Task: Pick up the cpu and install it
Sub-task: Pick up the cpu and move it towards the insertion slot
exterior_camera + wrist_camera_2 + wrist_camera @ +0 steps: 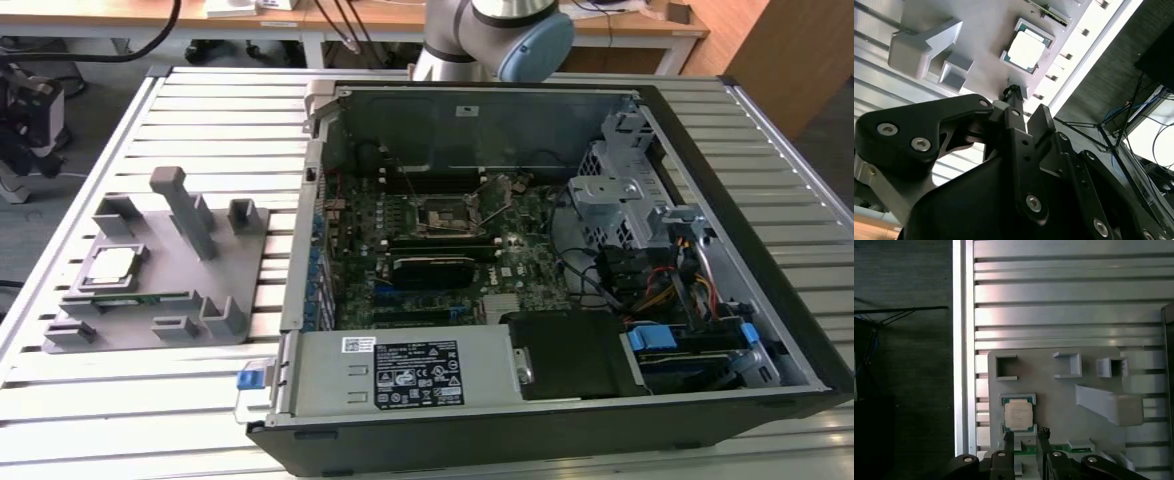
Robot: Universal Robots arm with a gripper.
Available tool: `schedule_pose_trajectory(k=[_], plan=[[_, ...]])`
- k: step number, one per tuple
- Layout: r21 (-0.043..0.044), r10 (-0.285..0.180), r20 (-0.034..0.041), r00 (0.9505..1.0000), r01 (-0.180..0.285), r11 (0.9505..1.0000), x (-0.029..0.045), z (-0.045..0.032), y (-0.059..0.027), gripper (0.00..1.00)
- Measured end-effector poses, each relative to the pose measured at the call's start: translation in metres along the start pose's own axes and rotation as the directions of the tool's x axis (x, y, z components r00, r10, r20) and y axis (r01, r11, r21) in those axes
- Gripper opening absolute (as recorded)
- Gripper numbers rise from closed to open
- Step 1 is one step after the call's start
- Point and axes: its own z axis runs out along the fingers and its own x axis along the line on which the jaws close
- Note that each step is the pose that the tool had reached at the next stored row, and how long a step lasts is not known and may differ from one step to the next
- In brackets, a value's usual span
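Observation:
The cpu (111,263), a flat silver square with a pale edge, lies in a recess of the grey holder block (174,290) at the exterior view's left. In both wrist views it rests in that recess (1019,415) (1026,50). My gripper (1026,436) hangs above the block, a little off to one side of the cpu and clear of it. Its two black fingers (1008,440) stand apart with nothing between them; the gripper (1026,102) is open. The black-framed socket (441,213) sits on the motherboard inside the open computer case (747,200).
A green memory stick (1066,447) lies in the block beside the cpu. Raised grey posts (180,205) stand on the block. The slatted metal table (200,100) carries block and case. The arm's base (494,35) is behind the case. Cables and drive bays fill the case's right.

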Motion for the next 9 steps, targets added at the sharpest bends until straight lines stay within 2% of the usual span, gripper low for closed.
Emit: schedule_pose_trajectory(k=[1, 2, 4, 7, 9], plan=[[0.0001, -0.002, -0.0030, 1.0000, 0.002, 1.0000, 0.0000, 0.0016, -0.0001, 0.35], [0.0003, -0.003, -0.0042, 1.0000, 0.003, 1.0000, -0.0001, 0.0031, -0.0002, 0.35], [0.0002, -0.004, -0.0047, 1.0000, 0.004, 1.0000, -0.0001, 0.0058, -0.0005, 0.47], [0.0003, -0.004, -0.0048, 1.0000, 0.004, 1.0000, 0.0000, 0.0079, -0.0008, 0.52], [0.0003, -0.004, -0.0049, 1.0000, 0.004, 1.0000, -0.0001, 0.0089, -0.0009, 0.64]])
